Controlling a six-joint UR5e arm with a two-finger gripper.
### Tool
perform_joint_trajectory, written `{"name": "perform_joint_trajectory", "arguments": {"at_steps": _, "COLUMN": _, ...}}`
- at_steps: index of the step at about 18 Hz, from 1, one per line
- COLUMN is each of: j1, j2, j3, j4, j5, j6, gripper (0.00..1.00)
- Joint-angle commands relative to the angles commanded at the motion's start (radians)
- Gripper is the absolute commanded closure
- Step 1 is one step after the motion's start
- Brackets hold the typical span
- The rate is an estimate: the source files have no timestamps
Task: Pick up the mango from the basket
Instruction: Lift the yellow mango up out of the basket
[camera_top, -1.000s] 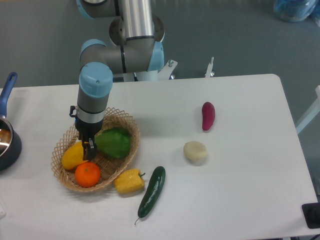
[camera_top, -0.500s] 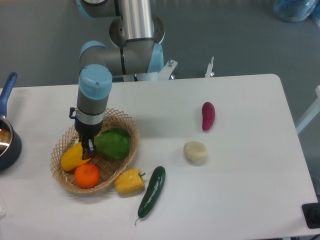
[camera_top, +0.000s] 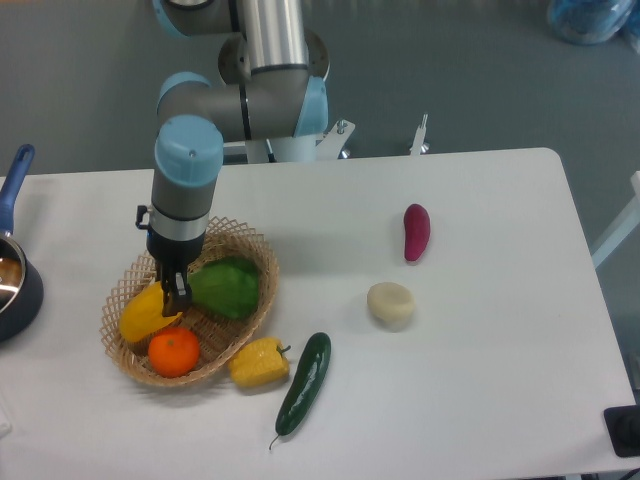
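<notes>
Bright, even light from overhead fills the scene, and the white table (camera_top: 480, 380) reads almost flat with a faint bluish cast. Shadows are soft and short: a thin one hugs the cucumber (camera_top: 303, 383) and another sits under the basket (camera_top: 258, 300) rim. The arm's metal tube (camera_top: 270, 35) carries a pale vertical sheen. Detail is slightly soft throughout, with fine weave smeared.

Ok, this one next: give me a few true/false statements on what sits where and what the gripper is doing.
1. The gripper is down in the basket at the mango. True.
2. The orange lies on the table outside the basket. False: it is inside the basket.
3. The cucumber lies on the table beside the yellow pepper. True.
4. The purple sweet potato is in the basket. False: it lies on the table, far from it.
</notes>
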Motion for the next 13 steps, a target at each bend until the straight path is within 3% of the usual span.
{"name": "perform_joint_trajectory", "arguments": {"at_steps": 7, "j1": 0.176, "j2": 0.074, "j3": 0.058, "j4": -0.014, "j5": -0.006, "j6": 0.015, "gripper": 0.58}}
{"name": "perform_joint_trajectory", "arguments": {"at_steps": 13, "j1": 0.353, "j2": 0.075, "j3": 0.175, "j4": -0.138, "j5": -0.003, "j6": 0.181, "gripper": 0.59}}
